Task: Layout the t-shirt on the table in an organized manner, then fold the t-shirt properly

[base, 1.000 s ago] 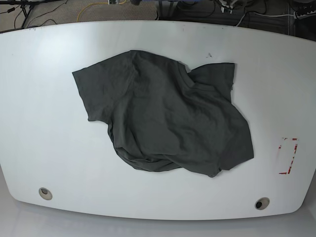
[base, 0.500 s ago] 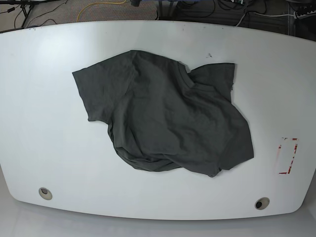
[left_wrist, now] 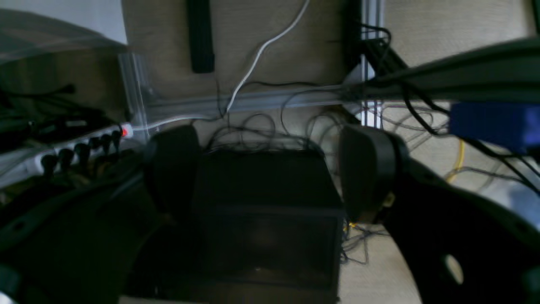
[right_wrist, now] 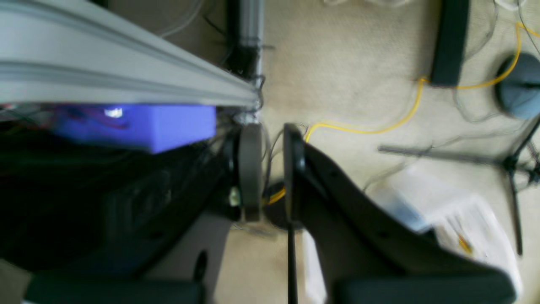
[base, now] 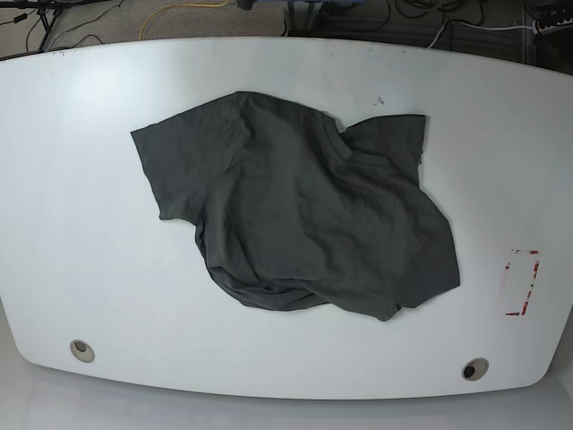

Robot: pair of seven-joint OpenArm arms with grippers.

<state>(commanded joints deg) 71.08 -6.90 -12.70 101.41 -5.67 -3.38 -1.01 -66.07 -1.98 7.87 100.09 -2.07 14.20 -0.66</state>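
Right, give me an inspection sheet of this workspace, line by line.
Surface: glossy white curved-edge table, with two round metal grommet holes and a small red-outlined rectangle mark.
Job's things: dark charcoal-grey cloth t-shirt, crumpled and bunched at its near edge, not laid flat, not folded.
Clutter: nothing seen on the table.
Hands: left hand open and empty; right hand with a narrow gap between its fingers, holding nothing; both off the table, over the floor.
Cables: yellow cable, white cable and black wires on the floor.
Surroundings: beige carpet, aluminium frame rail, power strip.
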